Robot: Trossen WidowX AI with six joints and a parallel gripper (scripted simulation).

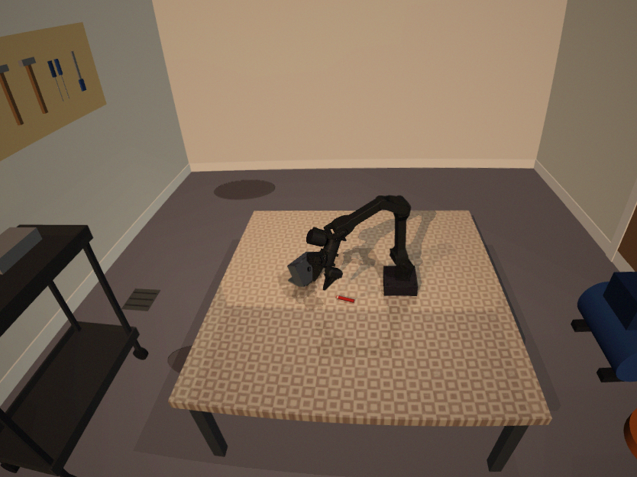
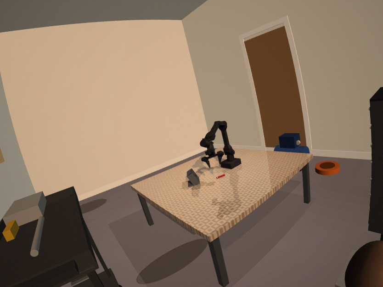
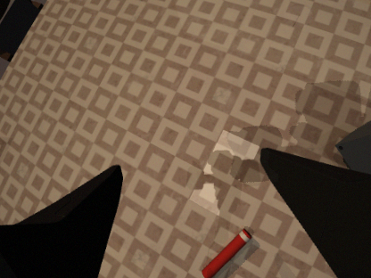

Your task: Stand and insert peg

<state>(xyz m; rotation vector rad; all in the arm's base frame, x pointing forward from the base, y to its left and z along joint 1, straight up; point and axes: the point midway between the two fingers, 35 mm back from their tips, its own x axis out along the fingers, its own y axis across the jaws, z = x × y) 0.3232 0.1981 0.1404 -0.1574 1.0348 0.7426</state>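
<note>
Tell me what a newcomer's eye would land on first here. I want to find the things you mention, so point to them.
Probably the black arm [image 1: 399, 232] [image 2: 226, 139], arched over the patterned table [image 1: 372, 370] [image 2: 255, 184], its gripper [image 1: 323, 280] [image 2: 215, 165] [image 3: 193, 163] open above the top. Next, the small bright red peg [image 1: 345, 298] [image 2: 221, 176] [image 3: 224, 256] lying flat on that table, between the arm's base and the gray sloped block [image 1: 302, 271] [image 2: 193, 177] [image 3: 358, 151]. Beyond the table, the orange ring [image 2: 327, 171] on the floor stands out.
</note>
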